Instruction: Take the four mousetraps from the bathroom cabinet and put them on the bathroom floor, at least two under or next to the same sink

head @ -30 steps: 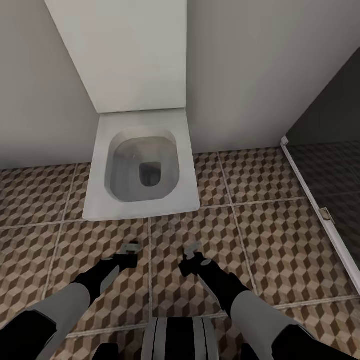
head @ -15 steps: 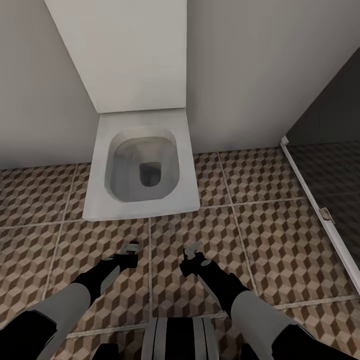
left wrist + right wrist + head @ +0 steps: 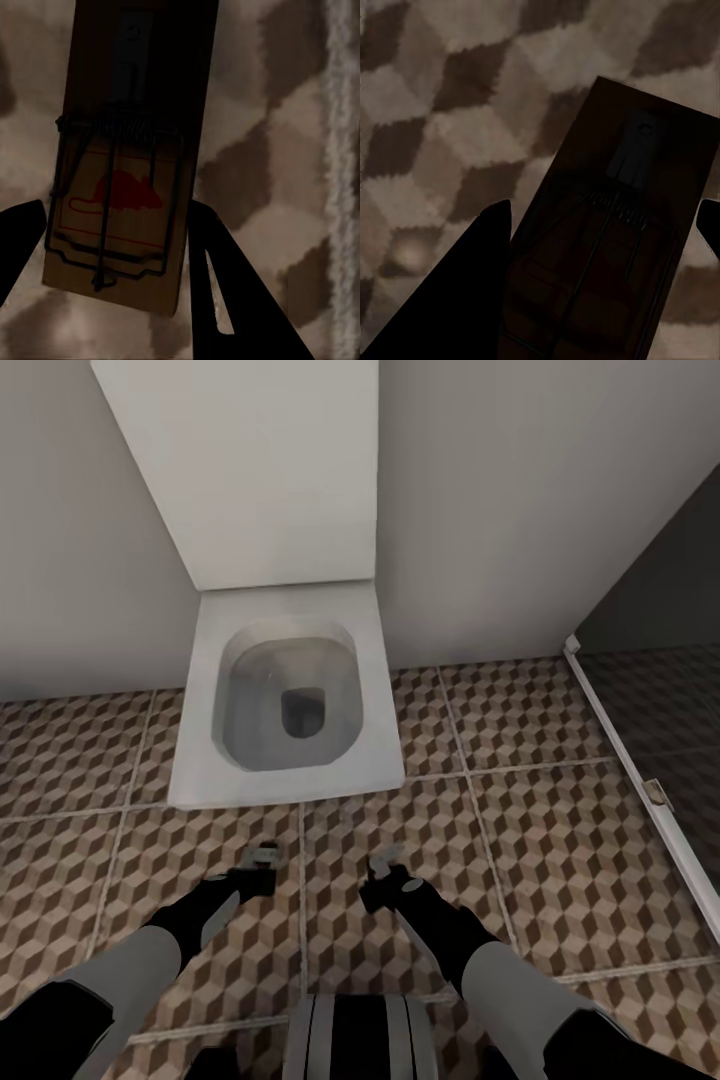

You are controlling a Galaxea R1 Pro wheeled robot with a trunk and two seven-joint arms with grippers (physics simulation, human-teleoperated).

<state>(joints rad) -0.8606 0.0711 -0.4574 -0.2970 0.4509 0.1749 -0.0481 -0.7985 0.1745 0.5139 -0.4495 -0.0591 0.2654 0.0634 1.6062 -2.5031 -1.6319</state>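
A mousetrap [image 3: 127,150], a small wooden board with wire parts and a red mouse print, sits between the dark fingers of my left gripper [image 3: 112,225], which is shut on it. My right gripper [image 3: 604,217] is shut on a second mousetrap [image 3: 622,247], which lies in shadow. In the head view the left gripper [image 3: 262,860] and right gripper [image 3: 385,860] hang side by side low over the cube-patterned bathroom floor [image 3: 540,840], just in front of a toilet. The cabinet and the bathroom sink are out of view.
A white square toilet [image 3: 290,775] with its lid raised stands against the grey wall straight ahead. A dark glass shower screen with a white floor rail [image 3: 620,750] runs along the right. Tiled floor lies open to the left and right of the toilet.
The whole picture has shifted slightly, so the camera moved a little. Both arms and the mousetraps they hold keep the same pose.
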